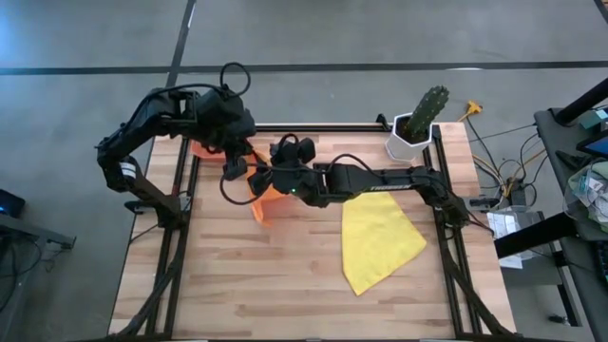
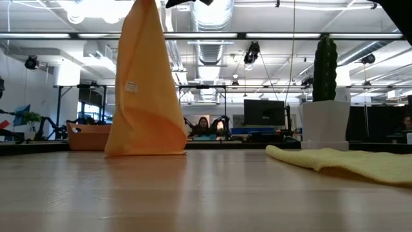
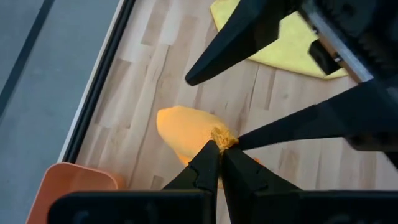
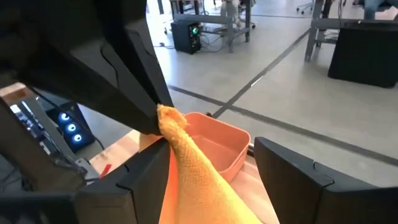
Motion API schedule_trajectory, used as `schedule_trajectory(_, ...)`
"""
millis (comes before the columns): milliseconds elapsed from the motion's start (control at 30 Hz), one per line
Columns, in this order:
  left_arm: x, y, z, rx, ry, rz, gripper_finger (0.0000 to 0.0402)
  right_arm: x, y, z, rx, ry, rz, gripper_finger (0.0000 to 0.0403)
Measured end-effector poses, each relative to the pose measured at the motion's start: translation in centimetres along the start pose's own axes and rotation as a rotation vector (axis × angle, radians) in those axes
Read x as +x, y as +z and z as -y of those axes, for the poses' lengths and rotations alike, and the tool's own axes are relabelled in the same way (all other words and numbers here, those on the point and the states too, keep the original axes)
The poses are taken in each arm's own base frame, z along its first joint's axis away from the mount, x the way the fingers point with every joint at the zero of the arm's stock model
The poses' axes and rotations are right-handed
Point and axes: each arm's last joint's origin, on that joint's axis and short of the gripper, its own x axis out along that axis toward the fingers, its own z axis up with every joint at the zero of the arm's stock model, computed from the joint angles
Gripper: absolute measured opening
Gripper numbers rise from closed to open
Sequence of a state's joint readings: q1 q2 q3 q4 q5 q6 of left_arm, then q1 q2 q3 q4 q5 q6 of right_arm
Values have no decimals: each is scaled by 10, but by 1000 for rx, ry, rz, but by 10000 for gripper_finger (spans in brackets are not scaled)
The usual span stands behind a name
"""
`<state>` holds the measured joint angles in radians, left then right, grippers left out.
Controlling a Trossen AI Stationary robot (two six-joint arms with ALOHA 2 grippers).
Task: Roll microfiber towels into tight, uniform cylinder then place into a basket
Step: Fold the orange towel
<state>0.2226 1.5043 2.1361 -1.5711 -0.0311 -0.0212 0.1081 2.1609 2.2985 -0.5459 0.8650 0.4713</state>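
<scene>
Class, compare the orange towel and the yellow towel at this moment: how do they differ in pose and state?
The orange towel hangs upright, pinched at its top by the shut left gripper, its lower edge on the table; the yellow towel lies flat and spread. The open right gripper straddles the orange towel; no gripper is at the yellow one. Both are soft cloths outside the basket.

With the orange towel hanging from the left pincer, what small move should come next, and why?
Probably the right pincer should close on the orange towel just below the left pincer. The left pincer is shut on the towel's top corner, so the cloth hangs in a cone with its bottom edge on the table. The right pincer's open fingers already stand on either side of that cloth.
</scene>
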Motion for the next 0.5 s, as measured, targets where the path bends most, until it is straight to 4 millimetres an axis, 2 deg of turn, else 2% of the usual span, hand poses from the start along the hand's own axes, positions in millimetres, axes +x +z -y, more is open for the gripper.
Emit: schedule_trajectory(500, -10, -5, 1, -25, -55, 23, 0, 0, -14, 9, -136, -121, -58, 228)
